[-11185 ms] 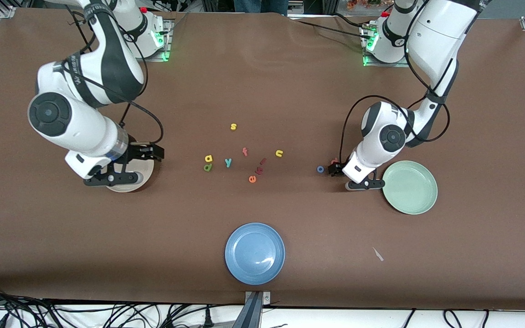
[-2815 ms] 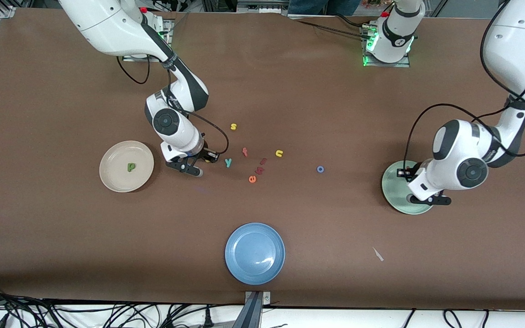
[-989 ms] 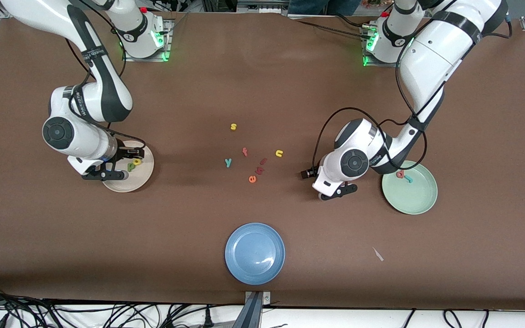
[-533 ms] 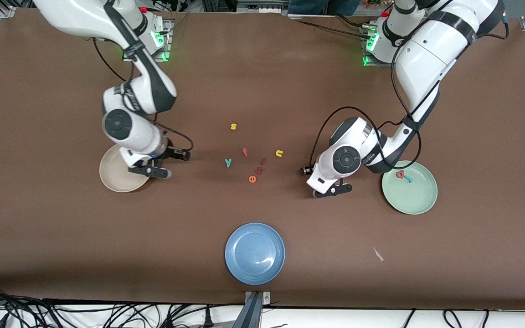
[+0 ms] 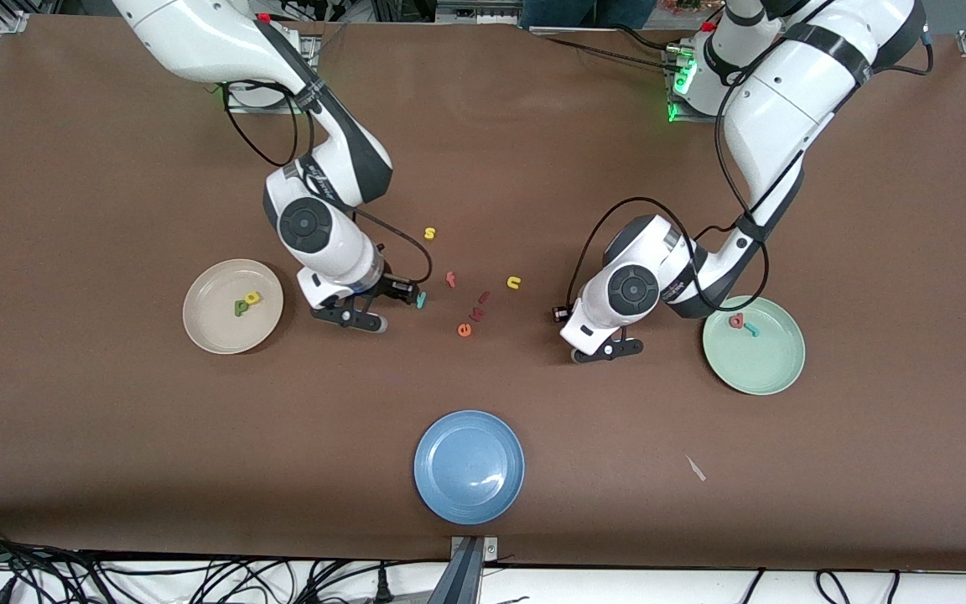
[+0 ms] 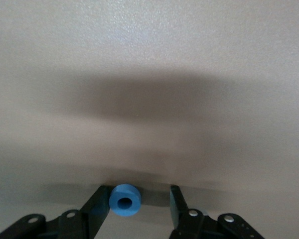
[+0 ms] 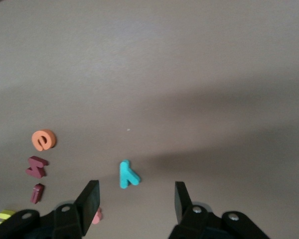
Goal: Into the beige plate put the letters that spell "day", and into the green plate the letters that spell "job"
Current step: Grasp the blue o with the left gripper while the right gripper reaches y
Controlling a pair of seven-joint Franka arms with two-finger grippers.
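Right gripper now sits beside teal "y", off beige plate, where yellow "a" joins green "d".

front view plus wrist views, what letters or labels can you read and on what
"s": yellow foam s, on the brown table.
"n": yellow foam n, on the table.
"e": orange foam e, on the table.
"y": teal foam y, between the right gripper fingers.
"o": blue foam ring, between the left gripper fingers.
Too small to read: letters in the beige plate and green plate, dark red letters, print on the white arms.
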